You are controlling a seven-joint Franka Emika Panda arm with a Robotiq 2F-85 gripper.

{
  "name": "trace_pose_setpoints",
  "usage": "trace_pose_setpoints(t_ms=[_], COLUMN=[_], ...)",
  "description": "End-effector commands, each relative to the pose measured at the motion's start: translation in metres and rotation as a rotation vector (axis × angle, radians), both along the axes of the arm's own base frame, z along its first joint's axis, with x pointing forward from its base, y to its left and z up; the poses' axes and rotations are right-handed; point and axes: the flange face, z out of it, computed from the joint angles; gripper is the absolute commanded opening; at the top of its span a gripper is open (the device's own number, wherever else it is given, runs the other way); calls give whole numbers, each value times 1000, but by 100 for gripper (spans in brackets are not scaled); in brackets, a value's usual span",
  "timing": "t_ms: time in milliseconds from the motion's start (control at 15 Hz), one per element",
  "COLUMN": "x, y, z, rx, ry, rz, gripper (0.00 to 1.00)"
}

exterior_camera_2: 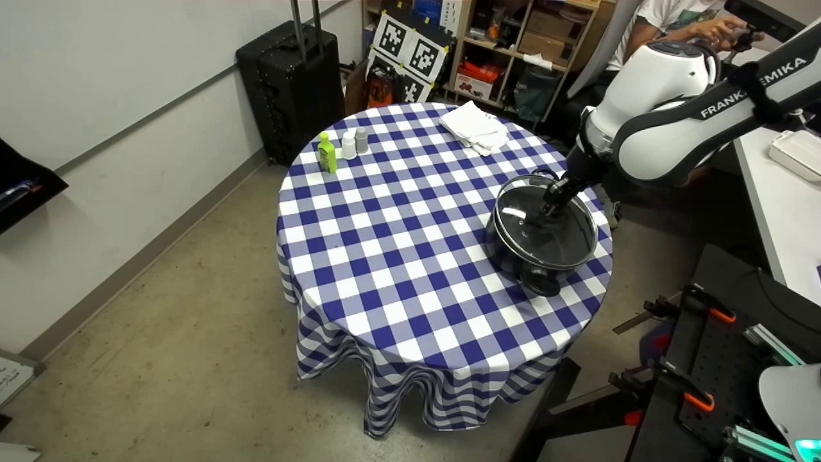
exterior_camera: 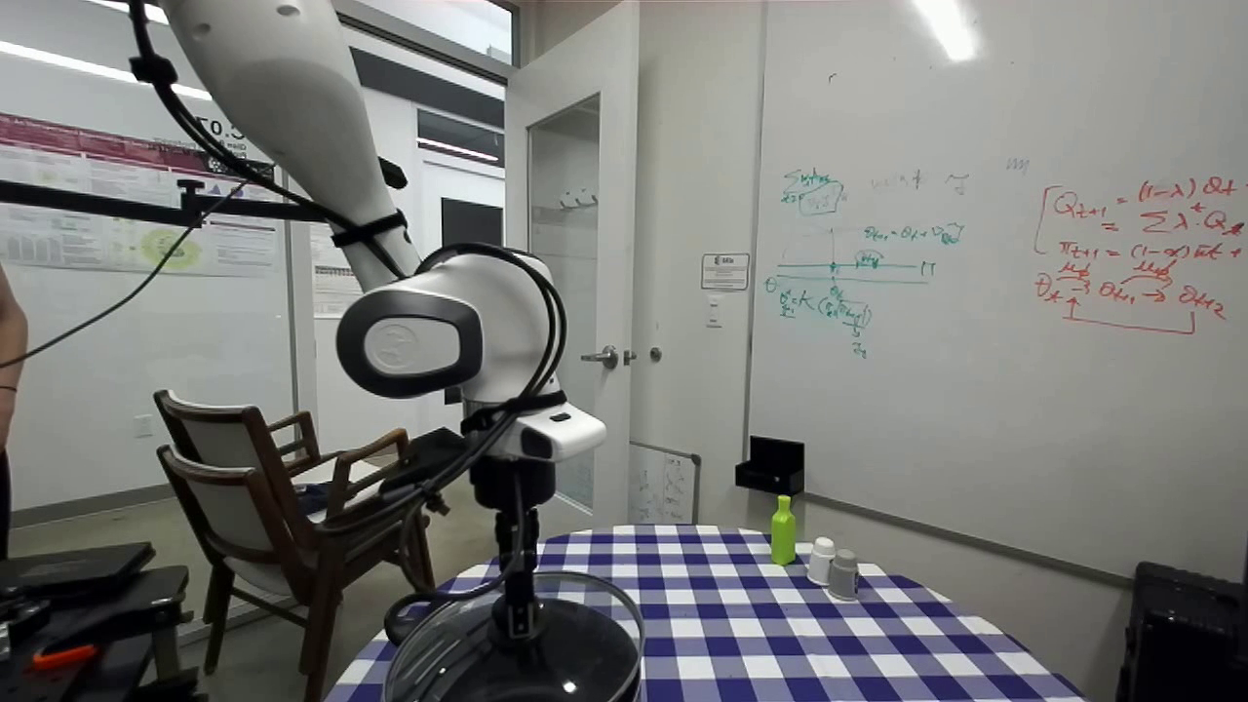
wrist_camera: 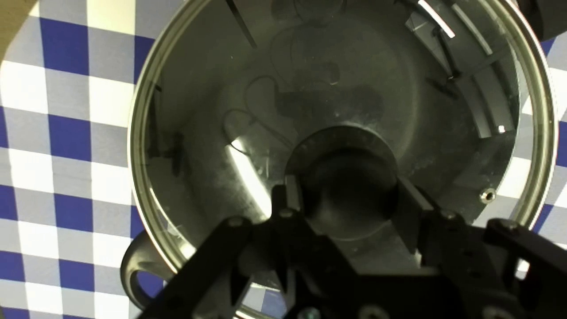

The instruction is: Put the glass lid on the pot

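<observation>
The glass lid [exterior_camera_2: 567, 240] is transparent with a grey rim and dark knob [wrist_camera: 347, 212]. My gripper [wrist_camera: 347, 186] has a finger on each side of the knob and is shut on it; the gripper also shows in both exterior views [exterior_camera: 520, 629] [exterior_camera_2: 549, 206]. The lid looks slightly tilted and off-centre over the black pot [exterior_camera_2: 503, 253]. In the wrist view, tablecloth shows through the glass between the pot and the lid's right rim. A pot handle [wrist_camera: 129, 268] sticks out at lower left. Whether the lid touches the pot's rim I cannot tell.
The round table has a blue-and-white checked cloth [exterior_camera_2: 397, 256]. A green bottle [exterior_camera_2: 327, 154], a white shaker [exterior_camera_2: 348, 146] and a grey shaker [exterior_camera_2: 362, 140] stand at its far side. A folded white cloth [exterior_camera_2: 473, 128] lies near another edge. The pot stands near the table's edge.
</observation>
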Motion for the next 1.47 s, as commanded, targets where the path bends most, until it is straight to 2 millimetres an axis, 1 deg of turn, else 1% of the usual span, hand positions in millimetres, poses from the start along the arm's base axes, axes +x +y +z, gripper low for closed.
trace_pose_setpoints(t_ms=[0,933,1000,1067,1133,1267,1333,1400], x=[-2,-5,-5,-6,-6,-6,-6,-6], y=[0,1,1,1,1,1,2,2], z=[9,6,6,5,5,6,7,7], rx=[-3,2,2,3,4,7,8,8], ry=[9,29,31,33,34,35,36,36], rz=[-18,-21,-22,-20,-20,-22,-22,-23], gripper=[26,26,76,78,83,97,100,100])
